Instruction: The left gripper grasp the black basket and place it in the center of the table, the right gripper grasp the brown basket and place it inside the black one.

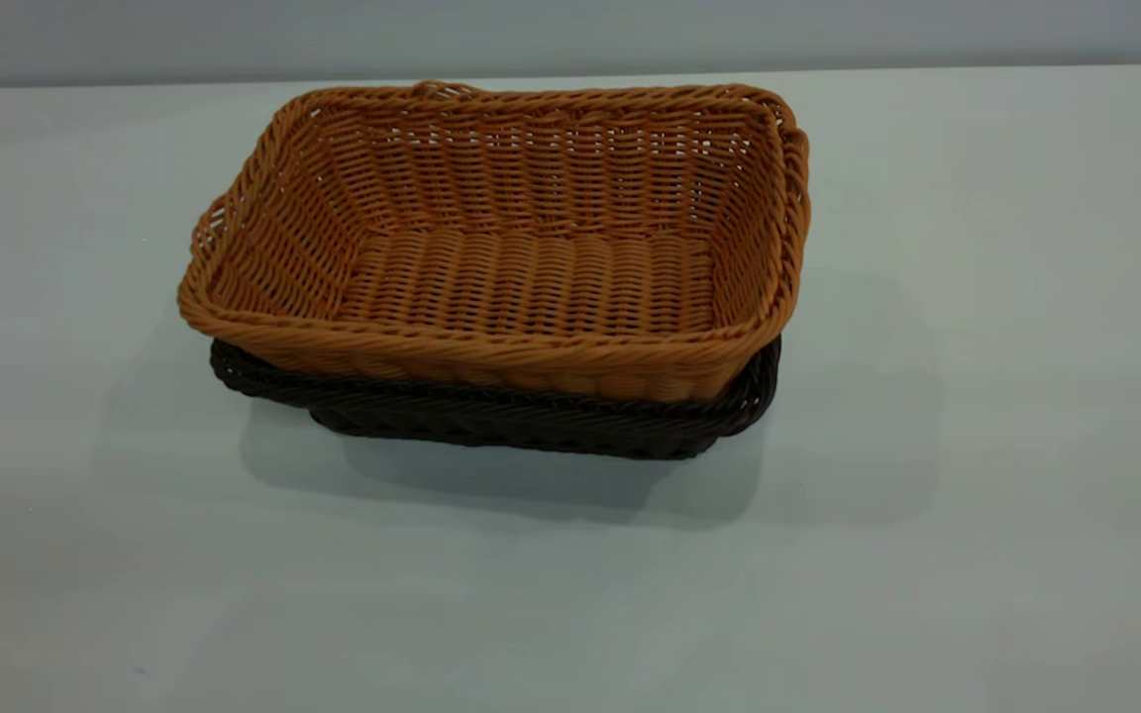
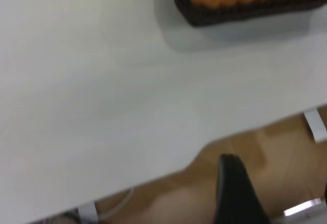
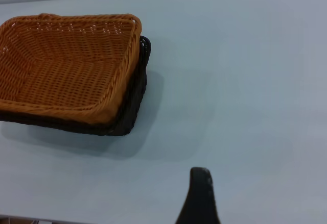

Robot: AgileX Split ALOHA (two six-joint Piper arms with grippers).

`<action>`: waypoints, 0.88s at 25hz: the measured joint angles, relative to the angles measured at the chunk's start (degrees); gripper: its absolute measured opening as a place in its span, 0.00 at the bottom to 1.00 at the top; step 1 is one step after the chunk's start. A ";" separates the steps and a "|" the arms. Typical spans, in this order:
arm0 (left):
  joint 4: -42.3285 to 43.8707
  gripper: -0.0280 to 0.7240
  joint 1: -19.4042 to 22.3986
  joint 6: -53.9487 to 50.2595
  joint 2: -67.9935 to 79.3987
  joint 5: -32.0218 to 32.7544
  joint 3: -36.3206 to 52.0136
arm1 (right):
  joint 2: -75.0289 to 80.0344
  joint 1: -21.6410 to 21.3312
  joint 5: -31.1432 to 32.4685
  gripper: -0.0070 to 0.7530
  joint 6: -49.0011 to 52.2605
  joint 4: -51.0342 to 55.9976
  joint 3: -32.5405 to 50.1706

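The brown basket (image 1: 531, 277) sits nested inside the black basket (image 1: 531, 421), slightly skewed, in the middle of the table (image 1: 977, 396). Only the black basket's rim and lower front show under it. Neither gripper appears in the exterior view. In the left wrist view, a black part of my left gripper (image 2: 237, 193) hangs past the table's edge over the floor, far from the two baskets (image 2: 230, 15). In the right wrist view, a black part of my right gripper (image 3: 199, 198) is above bare table, well apart from the brown basket (image 3: 61, 71) and the black basket (image 3: 134, 101).
The table's edge (image 2: 168, 170) runs across the left wrist view, with brown wooden floor (image 2: 286, 152) beyond it. A grey wall (image 1: 570, 35) stands behind the table. Bare tabletop lies all round the baskets.
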 joint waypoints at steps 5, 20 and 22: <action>-0.05 0.53 0.00 -0.17 -5.90 0.43 0.00 | 0.00 0.00 0.00 0.71 0.00 0.00 0.00; -0.96 0.53 6.69 -0.22 -8.44 0.88 0.00 | 0.00 -11.66 0.00 0.71 -0.05 0.66 0.25; -0.96 0.53 6.69 -0.22 -8.44 0.88 0.00 | 0.00 -11.50 0.00 0.71 -0.05 0.67 0.25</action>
